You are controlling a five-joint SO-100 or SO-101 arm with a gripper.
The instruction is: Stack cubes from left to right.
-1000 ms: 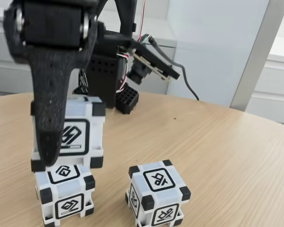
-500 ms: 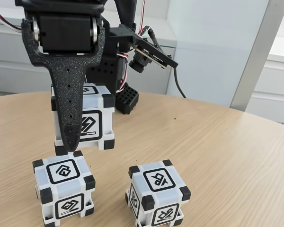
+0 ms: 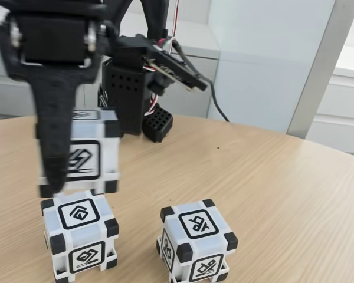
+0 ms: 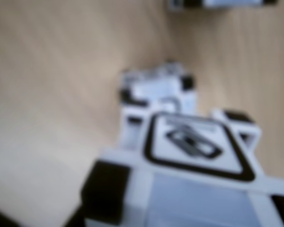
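Three white cubes with black corners are on or over the wooden table. One cube (image 3: 79,154) hangs in my gripper (image 3: 71,177), which is shut on it; a black finger (image 3: 52,150) covers its left front. It hovers just above and slightly behind the left cube (image 3: 79,236), which rests on the table. The right cube (image 3: 197,242) stands apart on the table. The blurred wrist view has the held cube (image 4: 194,161) close up, the left cube (image 4: 156,90) below it and another cube's edge (image 4: 222,3) at the top.
The black arm base (image 3: 127,88), with a small black block (image 3: 158,124) beside it, stands at the back of the table (image 3: 271,194). The wrist camera and its cable (image 3: 177,68) jut out to the right. The table's curved edge runs along the back right.
The held cube rose off the left cube's top, swung to the right, and has now come back left over that cube. Both table cubes stayed put.
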